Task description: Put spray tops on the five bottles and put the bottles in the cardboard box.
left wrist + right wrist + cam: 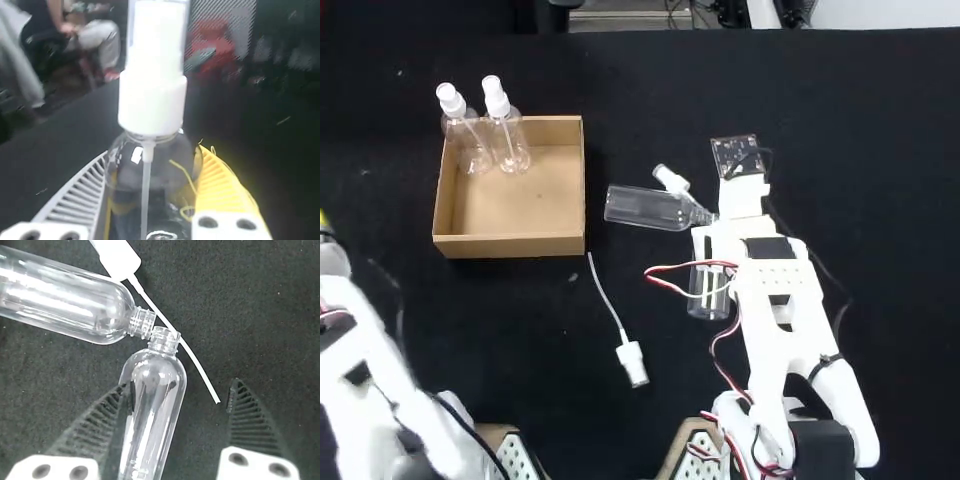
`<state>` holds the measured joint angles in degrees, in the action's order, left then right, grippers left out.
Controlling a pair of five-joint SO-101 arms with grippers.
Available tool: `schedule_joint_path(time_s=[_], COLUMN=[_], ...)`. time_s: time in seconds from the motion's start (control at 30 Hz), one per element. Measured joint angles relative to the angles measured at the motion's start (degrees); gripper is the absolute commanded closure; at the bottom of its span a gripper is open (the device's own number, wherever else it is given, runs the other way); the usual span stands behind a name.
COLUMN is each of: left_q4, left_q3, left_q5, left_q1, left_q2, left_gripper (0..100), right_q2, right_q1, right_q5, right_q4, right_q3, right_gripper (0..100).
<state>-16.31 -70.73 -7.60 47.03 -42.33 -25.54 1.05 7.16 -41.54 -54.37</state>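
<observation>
My left gripper (155, 167) is shut on a clear bottle (150, 170) that carries a white spray top (152, 90); the left arm (360, 370) is at the table's near left corner. My right gripper (180, 385) stands open astride a capless bottle (152, 405) lying on the cloth, which shows under the right arm (765, 270) as a clear bottle (710, 290). A second capless bottle (650, 208) lies neck to neck with it, a spray top (670, 178) beside it. Another loose spray top (632, 362) lies nearer the front. Two capped bottles (485, 135) stand in the cardboard box (510, 243).
The table is covered in black cloth (860, 130). The box sits at the left, with bare floor in its near half. The long dip tube (195, 365) of the spray top runs past the capless bottle's neck, close to my right gripper's finger (245, 415).
</observation>
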Motion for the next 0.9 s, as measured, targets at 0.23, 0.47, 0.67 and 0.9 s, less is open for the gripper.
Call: schedule_joint_path(time_s=[0.23,0.47,0.67,0.9], left_q4=[19.6,15.7,10.1,-6.0], left_q3=[0.0,-3.1,-2.3,-0.7], left_q5=[3.5,-0.6,2.0,4.0], left_q1=[-16.4,-36.3,-43.3,-47.3], left_q2=[-26.3,-29.1,-19.1,-1.3], left_gripper=[97,97,97,97], right_q2=[0.0,0.0,0.0,0.0], right_q1=[-0.7,-3.4,-3.8,-3.8], right_q5=[0.0,0.0,0.0,0.0], right_q4=[1.6,1.6,1.6,4.9], right_q3=[0.0,0.0,0.0,-1.1], right_gripper=[72.7,72.7,72.7,72.7])
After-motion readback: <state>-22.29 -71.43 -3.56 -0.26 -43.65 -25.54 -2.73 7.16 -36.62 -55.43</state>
